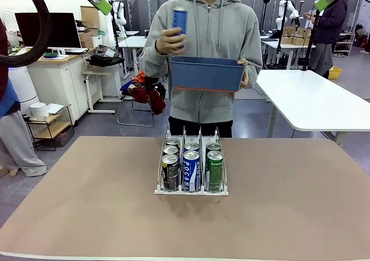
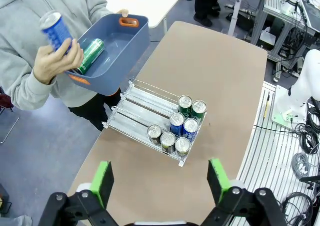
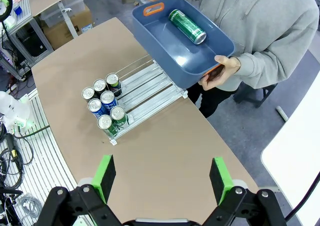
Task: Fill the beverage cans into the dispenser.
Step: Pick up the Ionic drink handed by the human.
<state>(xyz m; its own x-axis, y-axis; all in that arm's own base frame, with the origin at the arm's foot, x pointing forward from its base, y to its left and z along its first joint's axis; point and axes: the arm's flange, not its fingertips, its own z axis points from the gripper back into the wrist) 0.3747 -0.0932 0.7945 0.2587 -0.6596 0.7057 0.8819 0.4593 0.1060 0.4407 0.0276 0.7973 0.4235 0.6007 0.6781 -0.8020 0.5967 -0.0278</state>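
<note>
A: Front view: seven cans (image 1: 191,169) stand at the low front of the dispenser (image 1: 191,192) in the middle of the table (image 1: 289,209). The person lifts a blue can (image 1: 180,19) above a blue bin (image 1: 206,74).

B: Handling?

A: Likely rigid, slick and easily dented; grip across the round wall.

B: Left wrist view?

A: The left gripper (image 2: 160,181) has its fingers wide apart, empty. A green can (image 2: 91,55) lies in the bin.

B: Right wrist view?

A: The right gripper (image 3: 162,178) is likewise spread, empty. The tabletop is flat and matte brown, and desks crowd the room.

Centre frame: white wire dispenser (image 1: 191,192) on the brown table (image 1: 87,203) held seven upright cans (image 1: 191,169) in three lanes. Upper centre: a person (image 1: 217,35) gripped a blue bin (image 1: 206,74) and raised a blue can (image 1: 180,21).
</note>
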